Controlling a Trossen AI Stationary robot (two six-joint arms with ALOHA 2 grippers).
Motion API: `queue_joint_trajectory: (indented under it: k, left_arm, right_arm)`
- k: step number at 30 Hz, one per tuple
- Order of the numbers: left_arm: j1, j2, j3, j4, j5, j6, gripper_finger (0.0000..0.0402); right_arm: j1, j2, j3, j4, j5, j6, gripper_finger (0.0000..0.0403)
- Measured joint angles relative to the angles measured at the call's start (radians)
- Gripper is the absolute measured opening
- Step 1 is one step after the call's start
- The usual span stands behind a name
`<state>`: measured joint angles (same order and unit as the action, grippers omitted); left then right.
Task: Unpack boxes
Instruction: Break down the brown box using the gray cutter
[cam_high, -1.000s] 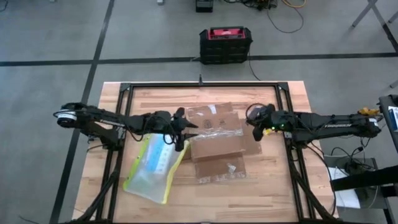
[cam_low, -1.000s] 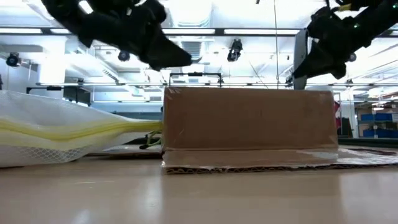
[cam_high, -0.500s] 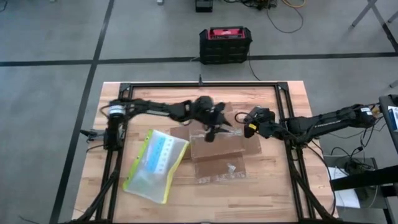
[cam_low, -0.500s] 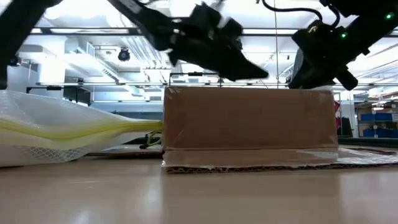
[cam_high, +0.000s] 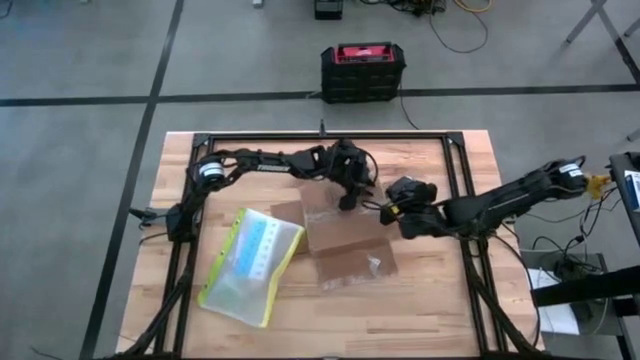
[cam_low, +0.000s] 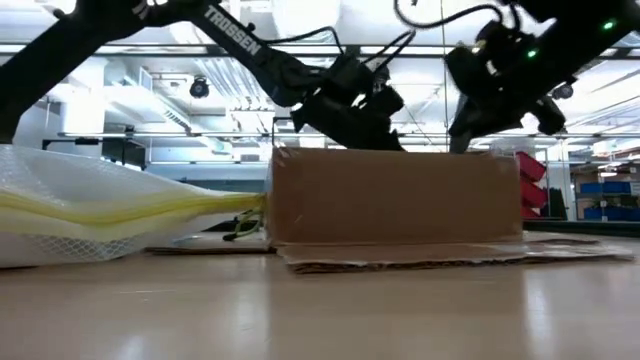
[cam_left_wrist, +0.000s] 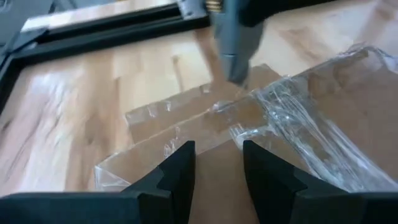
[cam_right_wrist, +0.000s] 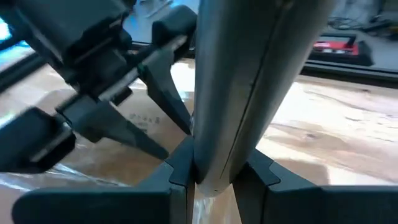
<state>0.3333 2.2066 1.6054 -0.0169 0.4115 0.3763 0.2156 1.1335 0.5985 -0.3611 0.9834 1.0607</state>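
Carton (cam_high: 345, 235) under both hands; left hand (cam_high: 347, 199) parted over far edge; right hand (cam_high: 384, 208) clamps grey tool (cam_right_wrist: 249, 81)

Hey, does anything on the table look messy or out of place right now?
The cardboard box lies skewed to the table's edges, flaps splayed, loose clear tape peeling off it. The plastic pouch beside it also lies at a slant.

The carton (cam_high: 345, 240) was matt brown cardboard, with crinkled, glossy clear tape (cam_left_wrist: 298, 134) stuck across it. The tabletop (cam_high: 440, 310) was pale planked wood with a smooth, faintly shiny finish. The pouch (cam_high: 248, 266) was clear, glossy plastic, and its bubbled wall looked rough.
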Motion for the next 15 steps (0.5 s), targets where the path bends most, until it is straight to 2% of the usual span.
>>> queue_joint_trajectory:
  k: [5, 8, 15]
  left_arm:
    - [0.032, -0.018, -0.007, -0.073, 0.022, 0.000, 0.0119]
    - [0.029, -0.023, -0.008, -0.088, 0.023, 0.007, 0.0119]
    - [0.029, -0.024, -0.010, -0.092, 0.024, 0.006, 0.0119]
  right_arm:
    - [-0.031, 0.088, 0.057, -0.001, 0.064, -0.036, 0.0056]
    - [-0.066, 0.116, 0.103, 0.011, 0.065, -0.095, 0.0056]
    - [-0.188, 0.161, 0.127, 0.045, -0.035, -0.181, 0.0056]
